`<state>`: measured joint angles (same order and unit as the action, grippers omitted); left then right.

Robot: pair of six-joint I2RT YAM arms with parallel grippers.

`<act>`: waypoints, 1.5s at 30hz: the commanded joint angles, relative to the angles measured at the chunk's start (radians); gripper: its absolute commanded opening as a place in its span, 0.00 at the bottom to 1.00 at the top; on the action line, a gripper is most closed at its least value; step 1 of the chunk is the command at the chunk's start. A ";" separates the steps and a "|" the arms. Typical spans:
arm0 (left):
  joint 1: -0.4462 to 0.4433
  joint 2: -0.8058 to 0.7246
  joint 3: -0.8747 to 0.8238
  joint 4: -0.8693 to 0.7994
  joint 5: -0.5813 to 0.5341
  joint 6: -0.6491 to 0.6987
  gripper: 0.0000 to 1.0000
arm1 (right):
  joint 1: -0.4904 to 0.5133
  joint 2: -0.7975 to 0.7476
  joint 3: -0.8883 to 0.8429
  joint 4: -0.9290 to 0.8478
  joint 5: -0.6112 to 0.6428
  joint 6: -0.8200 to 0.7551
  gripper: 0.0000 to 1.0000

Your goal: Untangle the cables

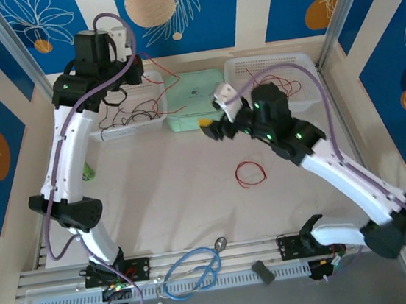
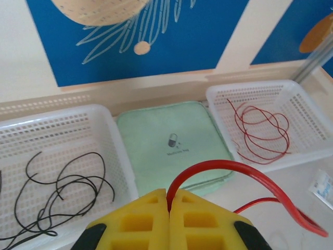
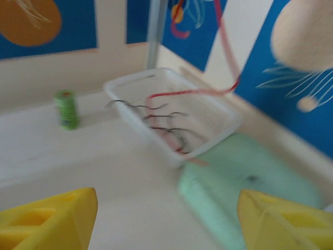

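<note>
Two claws differ: left gripper (image 2: 168, 200) clamps a red cable (image 2: 229, 165) at far left; right gripper (image 3: 166, 224) gapes, released.

I'm seeing the pad (image 1: 195, 99) lying between left basket (image 1: 130, 130) and right basket (image 1: 266, 58), cables (image 1: 138, 116) in both, a loose cable (image 1: 251, 173) on the worktop (image 1: 171, 193) before them.

I read the red wire (image 2: 218, 164) as glossy, the basket (image 2: 307, 112) at frame right as white perforated plastic, the green pad (image 2: 166, 125) as matt.
</note>
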<state>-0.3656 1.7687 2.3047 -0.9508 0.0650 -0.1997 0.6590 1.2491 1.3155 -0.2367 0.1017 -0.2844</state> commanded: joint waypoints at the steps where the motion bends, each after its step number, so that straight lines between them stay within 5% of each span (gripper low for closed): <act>1: -0.028 0.003 0.036 -0.020 0.041 0.022 0.02 | -0.004 0.137 0.106 0.058 0.102 -0.252 0.72; 5: -0.049 0.002 0.036 -0.039 0.035 0.028 0.01 | -0.021 0.237 0.218 0.104 0.042 -0.237 0.73; 13: -0.088 -0.018 0.032 -0.077 0.012 0.053 0.01 | -0.054 0.368 0.376 0.080 0.162 -0.171 0.66; 16: -0.095 -0.026 0.029 -0.089 0.002 0.059 0.00 | -0.060 0.367 0.376 0.072 0.171 -0.139 0.45; 18: -0.099 -0.031 0.023 -0.089 -0.002 0.060 0.01 | -0.064 0.358 0.373 0.064 0.161 -0.117 0.23; 22: -0.105 -0.045 -0.002 -0.076 0.006 0.061 0.07 | -0.071 0.342 0.369 0.055 0.150 -0.103 0.00; 26: -0.115 -0.080 -0.063 -0.040 0.047 0.067 0.44 | -0.102 0.340 0.386 0.043 0.161 -0.085 0.00; 29: -0.131 -0.129 -0.148 0.007 0.058 0.074 0.62 | -0.156 0.366 0.438 -0.008 0.178 -0.042 0.00; 45: -0.289 -0.358 -0.530 0.126 -0.004 0.028 0.72 | -0.559 0.642 0.587 -0.198 0.257 0.315 0.00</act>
<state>-0.6281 1.4456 1.8027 -0.8574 0.0837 -0.1524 0.1326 1.8774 1.9018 -0.4133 0.3378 -0.0753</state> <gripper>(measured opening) 0.722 0.053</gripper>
